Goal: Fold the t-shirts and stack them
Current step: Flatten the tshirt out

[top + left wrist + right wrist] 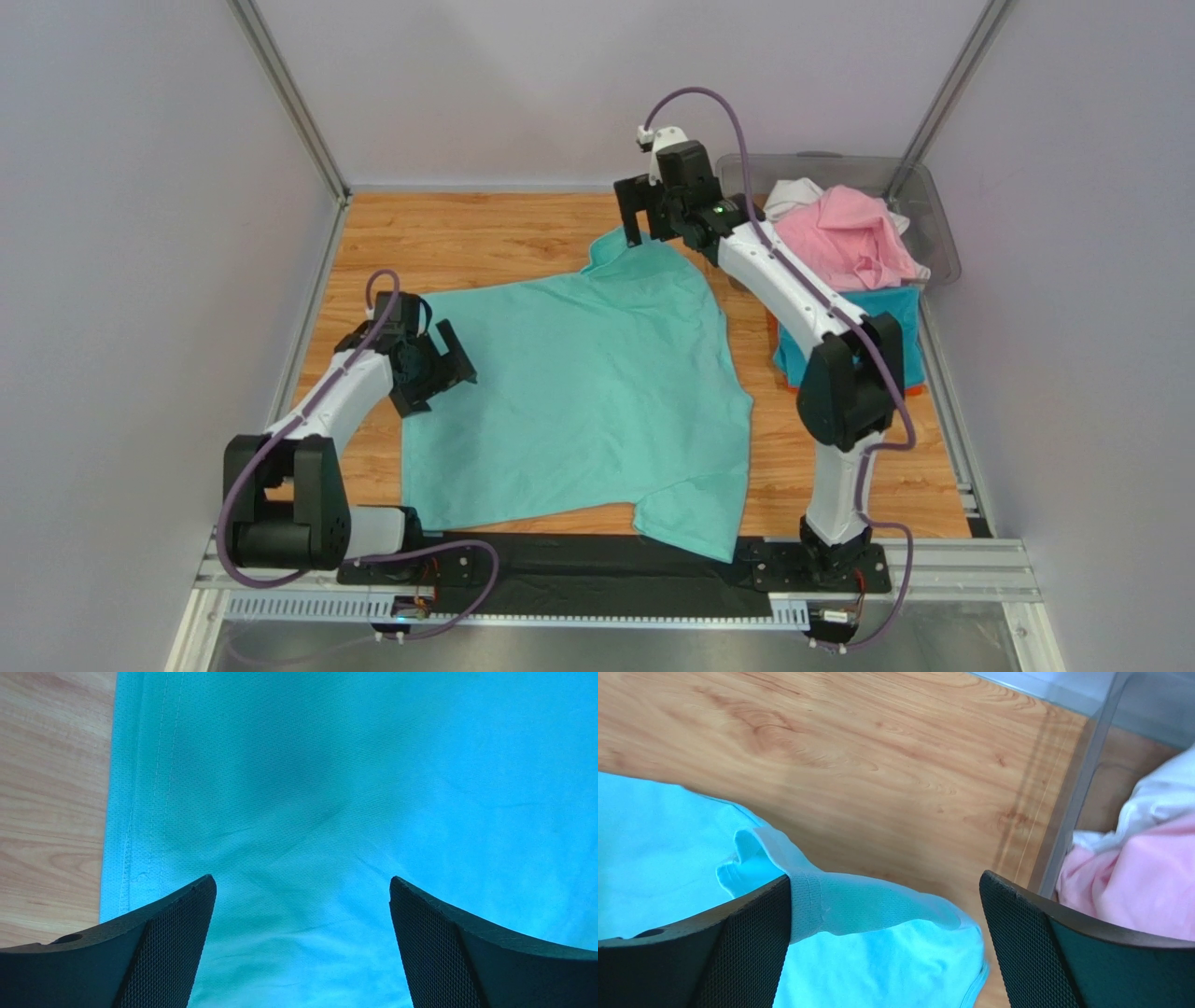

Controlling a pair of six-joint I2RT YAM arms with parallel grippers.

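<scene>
A mint green t-shirt (582,385) lies spread flat on the wooden table. My left gripper (438,367) is open over its left edge; the left wrist view shows the cloth (316,812) between the spread fingers (161,945), apart from them. My right gripper (652,210) is open above the shirt's far edge. In the right wrist view a curled-up sleeve or collar fold (850,903) lies between the fingers (1046,952), not gripped. A pink shirt (842,231) and a white one (793,196) sit in the bin. A teal blue shirt (898,329) lies beside it.
The clear grey plastic bin (937,210) stands at the back right corner; its wall shows in the right wrist view (1081,777). An orange edge (915,391) peeks from under the teal shirt. Bare wood (463,238) lies at the back left. Metal frame rails border the table.
</scene>
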